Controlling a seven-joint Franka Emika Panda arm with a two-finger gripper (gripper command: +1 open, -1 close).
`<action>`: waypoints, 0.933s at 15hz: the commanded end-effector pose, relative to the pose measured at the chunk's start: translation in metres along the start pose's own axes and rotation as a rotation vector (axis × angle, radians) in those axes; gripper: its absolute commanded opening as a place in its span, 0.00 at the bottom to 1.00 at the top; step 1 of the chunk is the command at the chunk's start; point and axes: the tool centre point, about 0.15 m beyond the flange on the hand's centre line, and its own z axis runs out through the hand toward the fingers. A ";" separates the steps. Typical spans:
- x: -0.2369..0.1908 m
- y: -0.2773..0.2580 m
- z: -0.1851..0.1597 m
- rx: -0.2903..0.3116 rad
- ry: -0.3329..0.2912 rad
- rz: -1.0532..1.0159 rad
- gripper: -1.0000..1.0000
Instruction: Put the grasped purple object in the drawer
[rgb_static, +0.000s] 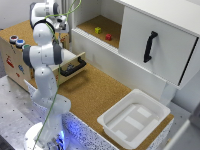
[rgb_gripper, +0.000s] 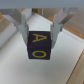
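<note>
In the wrist view my gripper (rgb_gripper: 40, 31) is shut on a dark purple cube (rgb_gripper: 40, 45) with yellow letters on its face, one finger (rgb_gripper: 22, 22) on each side. In the exterior view the gripper (rgb_static: 63, 26) hangs high above the back of the cork table, near the white cabinet's left end. The cube is too small to make out there. The small wooden drawer (rgb_static: 70, 59) with its black bar handle (rgb_static: 73, 68) stands pulled open from the plywood box (rgb_static: 12, 60), below the gripper and toward the front.
Round coloured buttons (rgb_static: 16, 40) sit on top of the plywood box. A large white cabinet with a black vertical handle (rgb_static: 150, 46) holds a yellow block (rgb_static: 98, 30) and a red block (rgb_static: 108, 36). A white plastic tub (rgb_static: 135, 120) stands at the exterior view's right front.
</note>
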 end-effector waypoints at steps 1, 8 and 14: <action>-0.033 0.026 0.056 0.116 0.204 -0.238 0.00; 0.005 -0.007 0.099 0.094 0.185 -0.649 0.00; 0.007 -0.012 0.110 0.023 0.245 -0.764 0.00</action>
